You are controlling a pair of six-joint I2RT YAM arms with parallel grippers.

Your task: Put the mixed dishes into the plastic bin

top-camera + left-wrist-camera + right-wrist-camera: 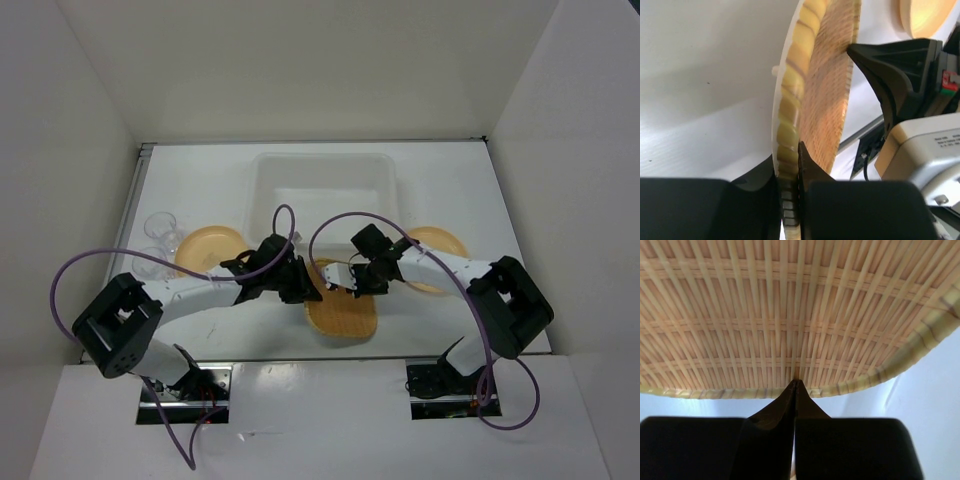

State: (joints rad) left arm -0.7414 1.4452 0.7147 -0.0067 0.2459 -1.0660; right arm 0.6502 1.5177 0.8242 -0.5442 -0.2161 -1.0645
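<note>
The woven wicker tray [342, 312] lies near the table's front, between my two grippers. My left gripper [298, 283] is shut on the tray's left rim; the left wrist view shows the rim [790, 125] pinched between the jaws [790, 167]. My right gripper [352, 281] is shut, empty, with its tips pressed against the tray's weave [790, 315] just inside the rim [796, 384]. One tan plate [208, 248] lies left, another [440, 243] right. Two clear cups [160, 230] [150, 262] stand at far left. The translucent white bin [268, 185] sits at the back centre.
White walls enclose the table on three sides. The right arm's body [920, 145] is close beside the tray in the left wrist view. Purple cables [340, 225] loop above both arms.
</note>
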